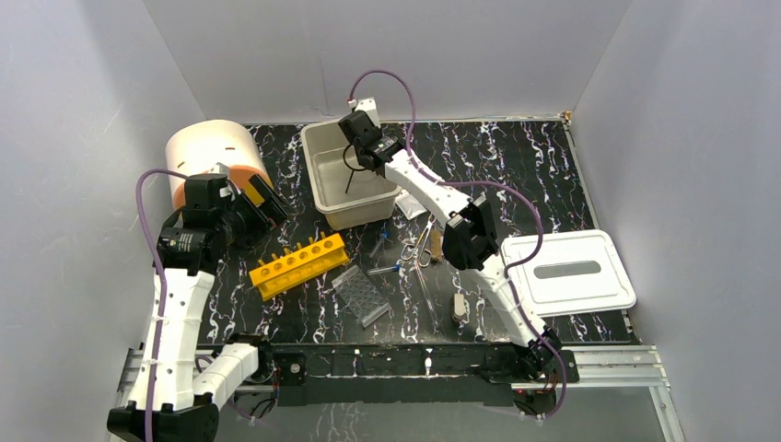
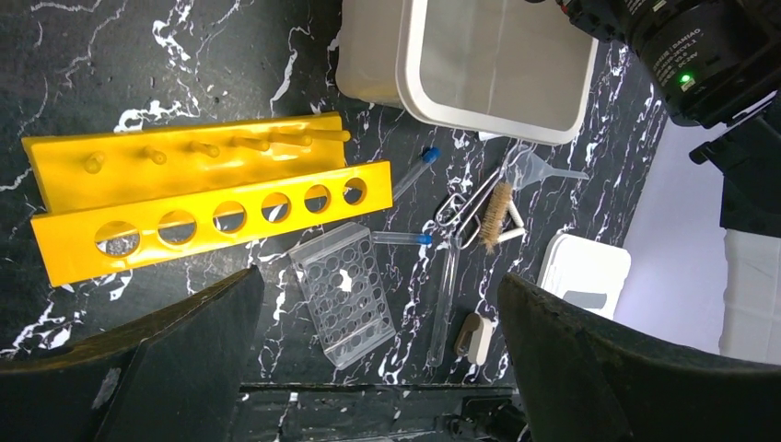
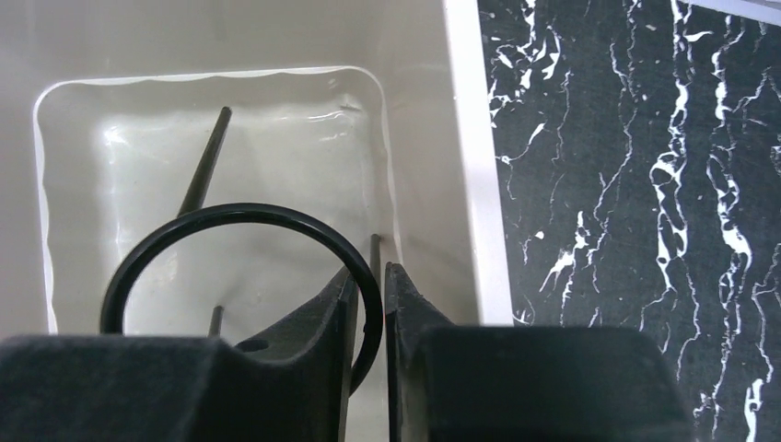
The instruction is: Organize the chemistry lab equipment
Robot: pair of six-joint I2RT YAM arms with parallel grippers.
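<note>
My right gripper (image 3: 370, 313) hangs over the tub (image 3: 470, 184), with the tub wall just right of the fingers. The jaws sit almost together astride the ring-stand (image 3: 239, 212) hoop; whether they grip it I cannot tell. The hoop is tilted, legs pointing down. My left gripper (image 2: 378, 276) gapes above the rack (image 2: 249, 175).

The black wire ring-stand (image 3: 239, 221) I hold shows dark against the pale beige rectangular plastic tub (image 3: 460, 184). The black marble-look tabletop (image 3: 645, 184) is veined white. I also see a bright yellow plastic tube rack (image 1: 299, 265), blue-capped clear tubes (image 2: 430, 155) and a flat white lid (image 1: 571, 247) with a grey slot.
</note>
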